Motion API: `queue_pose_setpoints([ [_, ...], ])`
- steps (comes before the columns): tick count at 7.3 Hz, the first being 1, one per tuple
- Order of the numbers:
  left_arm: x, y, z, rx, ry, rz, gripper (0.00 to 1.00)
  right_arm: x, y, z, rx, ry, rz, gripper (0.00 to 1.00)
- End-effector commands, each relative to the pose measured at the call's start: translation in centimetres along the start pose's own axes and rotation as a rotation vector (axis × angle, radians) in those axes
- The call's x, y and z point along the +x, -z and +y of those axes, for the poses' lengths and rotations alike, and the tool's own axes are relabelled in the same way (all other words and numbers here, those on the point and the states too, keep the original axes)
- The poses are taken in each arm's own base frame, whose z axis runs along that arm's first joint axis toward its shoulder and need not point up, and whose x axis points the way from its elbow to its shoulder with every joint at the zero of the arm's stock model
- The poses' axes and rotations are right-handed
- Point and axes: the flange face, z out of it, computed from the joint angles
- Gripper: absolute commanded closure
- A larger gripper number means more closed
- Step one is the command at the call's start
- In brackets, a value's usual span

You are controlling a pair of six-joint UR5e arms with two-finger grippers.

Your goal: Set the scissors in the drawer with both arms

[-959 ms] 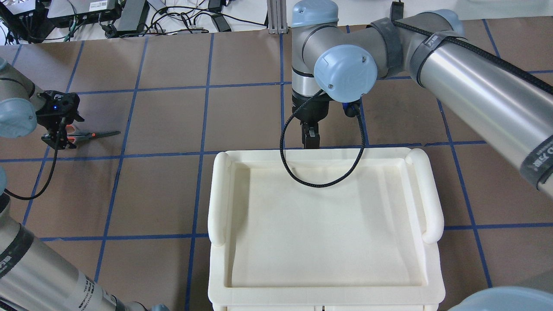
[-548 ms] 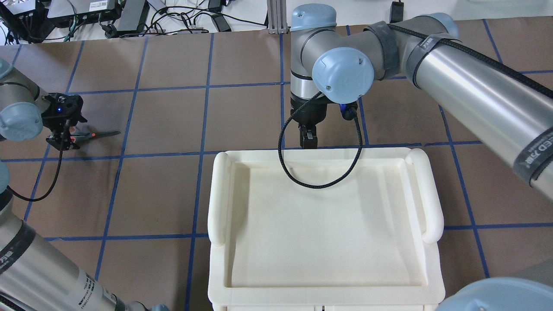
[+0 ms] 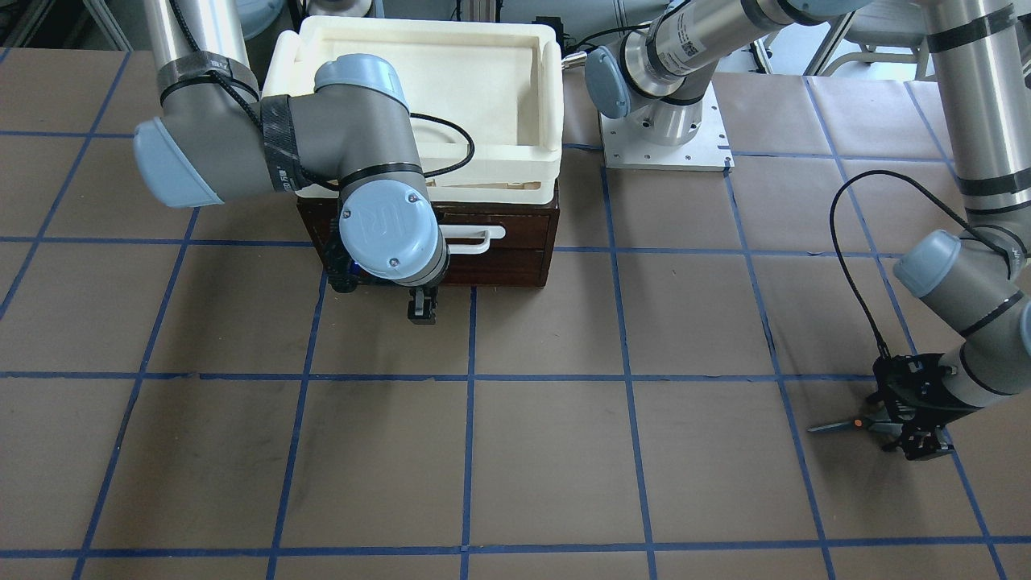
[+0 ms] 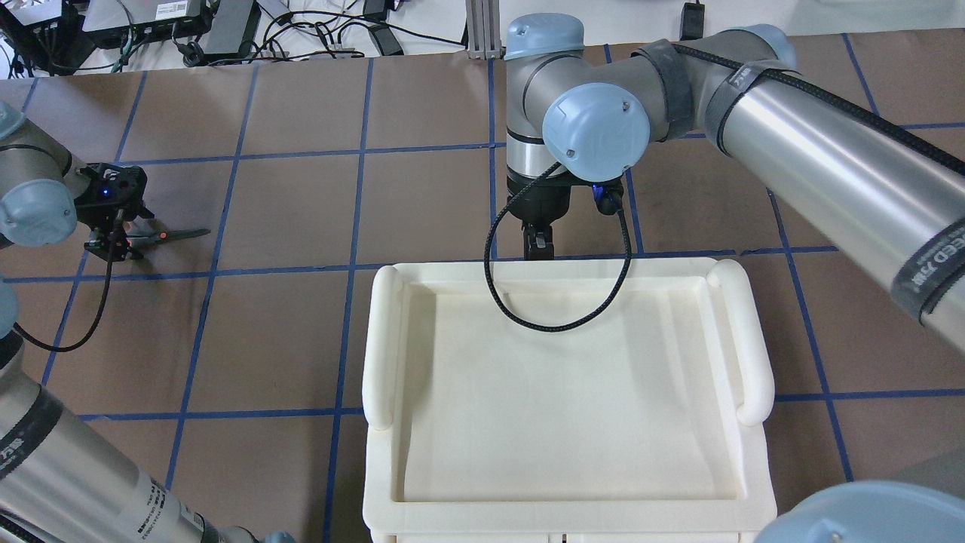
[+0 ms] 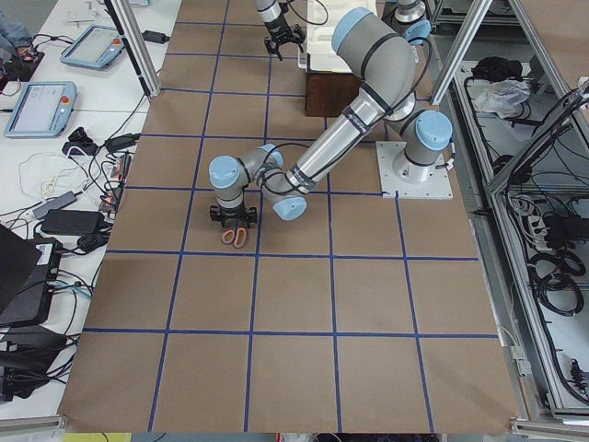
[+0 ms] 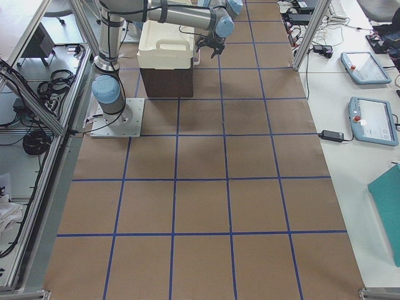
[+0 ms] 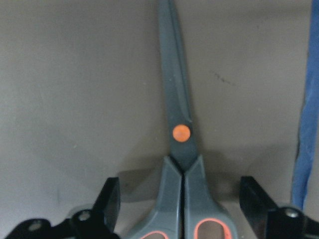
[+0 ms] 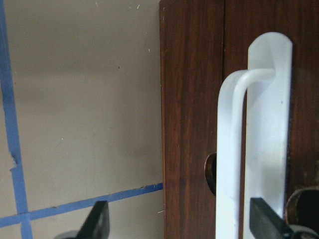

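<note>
The scissors (image 4: 162,236) lie flat on the brown table at the far left, blades pointing right. They also show in the front view (image 3: 842,424) and the left wrist view (image 7: 177,109). My left gripper (image 4: 113,243) is open and low over the table, one finger on each side of the grey-and-orange handles, as the left wrist view (image 7: 182,199) shows. The drawer (image 3: 499,266) is shut, with its white handle (image 3: 475,238). My right gripper (image 3: 423,308) is open in front of the drawer; in the right wrist view (image 8: 179,221) the handle (image 8: 234,149) stands between its fingers.
A cream-white tray (image 4: 381,339) sits on top of the drawer cabinet, and the right arm's black cable loops over it. Blue tape lines grid the table. The left arm's base plate (image 3: 664,137) is beside the cabinet.
My left gripper has come down slightly, over the scissors' handles. My right wrist has drifted slightly left in front of the drawer. The scissors have not moved.
</note>
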Motion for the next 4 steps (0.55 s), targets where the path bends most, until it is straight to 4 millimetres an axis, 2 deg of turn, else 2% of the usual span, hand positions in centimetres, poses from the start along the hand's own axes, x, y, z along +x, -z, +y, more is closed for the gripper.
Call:
queue_pose_setpoints([
  [1,0.02,0.09,-0.24,-0.003,0.0,0.001,0.34,-0.07,-0.56,-0.03,-0.001,-0.003,0.006,0.0],
  [3,0.14,0.11,-0.34,-0.001,-0.001,0.001,0.4,-0.14,-0.56,-0.01,-0.003,0.002,0.001,0.0],
  [4,0.19,0.24,-0.18,-0.008,-0.001,0.001,0.51,-0.17,-0.78,-0.03,-0.001,0.003,0.005,0.0],
])
